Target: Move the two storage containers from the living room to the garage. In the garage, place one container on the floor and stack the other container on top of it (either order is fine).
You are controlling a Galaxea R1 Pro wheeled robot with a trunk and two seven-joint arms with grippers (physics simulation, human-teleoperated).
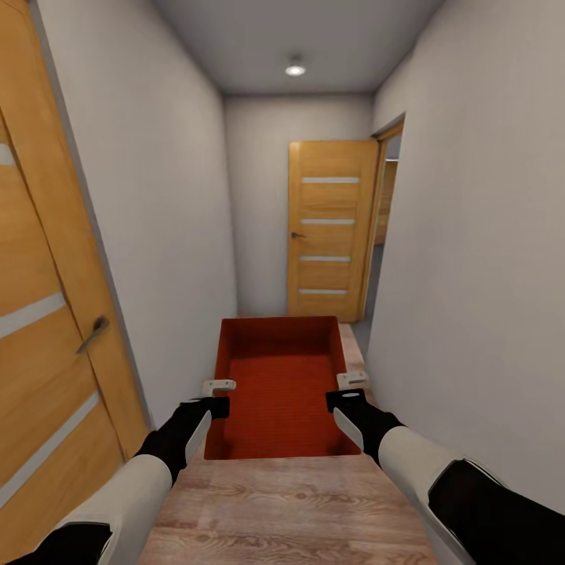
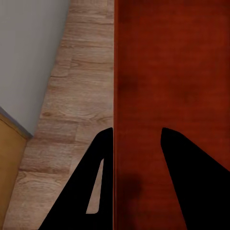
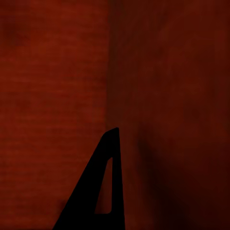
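Note:
An orange-red storage container (image 1: 278, 384) hangs lidless just in front of me over a corridor's wood-plank flooring. My left gripper (image 1: 218, 397) is shut on its left wall and my right gripper (image 1: 349, 390) on its right wall. In the left wrist view the left gripper (image 2: 136, 130) straddles the container's wall (image 2: 167, 72), one finger outside and one inside. The right wrist view looks into the red container (image 3: 57, 72), with one dark finger (image 3: 103, 191) against it. The living room and the garage are out of view.
I am in a narrow corridor between white walls. A wooden door with a handle (image 1: 92, 333) is close on the left. At the far end a wood-panelled door (image 1: 329, 227) stands open beside a doorway (image 1: 386, 235) on the right. Wood planks (image 1: 290, 510) lie below.

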